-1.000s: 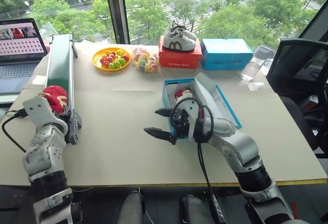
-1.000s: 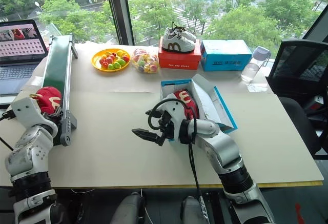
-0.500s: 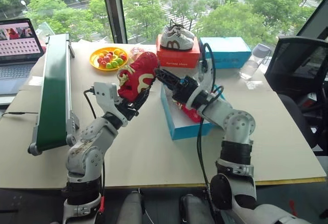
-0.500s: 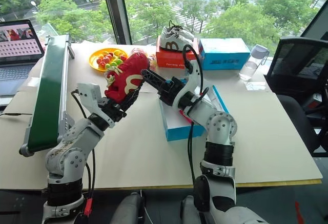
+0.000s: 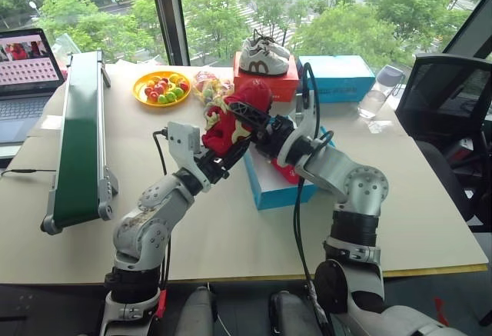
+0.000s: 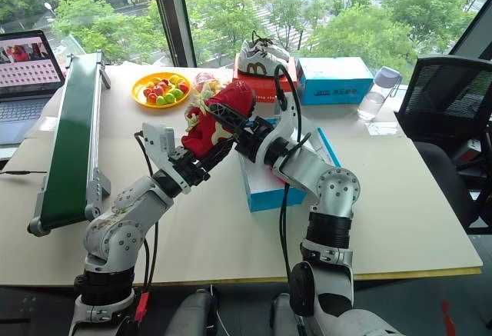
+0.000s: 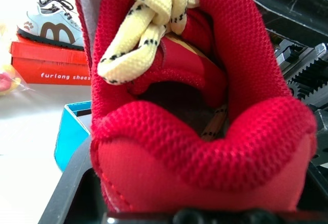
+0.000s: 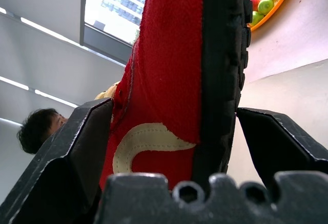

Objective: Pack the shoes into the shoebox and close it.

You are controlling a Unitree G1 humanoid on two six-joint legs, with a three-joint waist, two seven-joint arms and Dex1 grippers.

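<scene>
Bench (image 5: pixel 192 221): carried all items. Conveyor belt (image 5: pixel 81 128): lay along the left side, running front to back. Laptop (image 5: pixel 27 67): stood at the far left, beside the conveyor. Fruit plate (image 5: pixel 161 88): sat at the back, right of the conveyor. Bag of sweets (image 5: pixel 206 86): just right of the plate. Box with lettering (image 5: pixel 265 88): behind centre, a pair of sneakers (image 5: pixel 264 57) on top. Plainer box (image 5: pixel 338 78): just right of it. Bottle (image 5: pixel 379 94): further right. Shoebox (image 5: pixel 273 190): centre, one shoe (image 5: pixel 288 169) inside. Second shoe (image 5: pixel 231 124): above the bench, left of the shoebox, between left hand (image 5: pixel 223 155) and right hand (image 5: pixel 250 121). Chair (image 5: pixel 442 113): beyond the right edge.
</scene>
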